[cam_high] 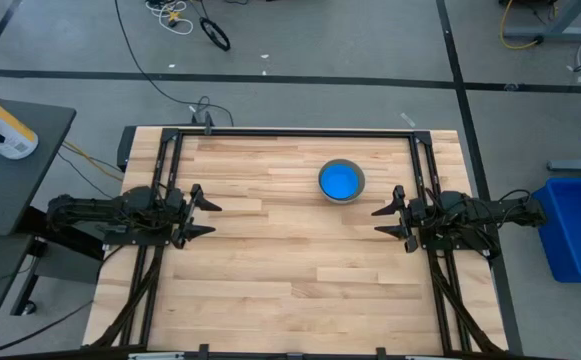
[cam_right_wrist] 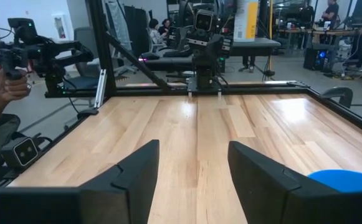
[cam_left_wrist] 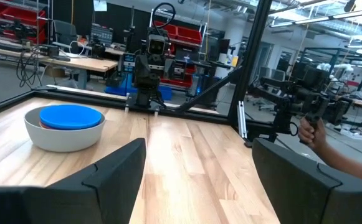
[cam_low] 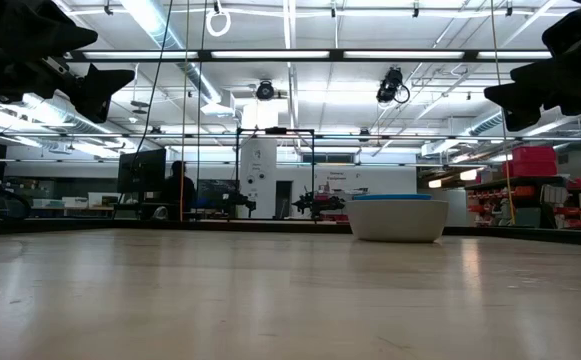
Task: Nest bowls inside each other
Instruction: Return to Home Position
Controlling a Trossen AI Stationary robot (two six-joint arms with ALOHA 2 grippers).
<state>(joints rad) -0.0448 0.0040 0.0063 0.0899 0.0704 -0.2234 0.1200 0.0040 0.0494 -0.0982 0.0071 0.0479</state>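
On the far half of the table, just right of centre, you've got the bowl stack. The grey bowl is outermost and the light blue bowl sits in the top. Its rim looks level in the low view. The bowls under it are hidden, so you can't confirm them.

The left gripper hangs over the left edge of the table with its jaws spread, holding nothing, well apart from the stack. The right gripper hangs over the right edge, also spread and empty. It's nearer the stack but not touching it. Both sit high above the wood in the low view.

My read is that nesting looks done and only parking the arms is left.

Risks from here:
- The stack is closer to your right arm, so a low or wide swing on that side could clip the grey rim. Light plastic would skid or tip, and the bowls would come apart.
- A sudden drop of either arm could jolt the table and unseat the top bowl.
- A person's hand is on a handle just outside the frame, so keep the arm motion inside the table.
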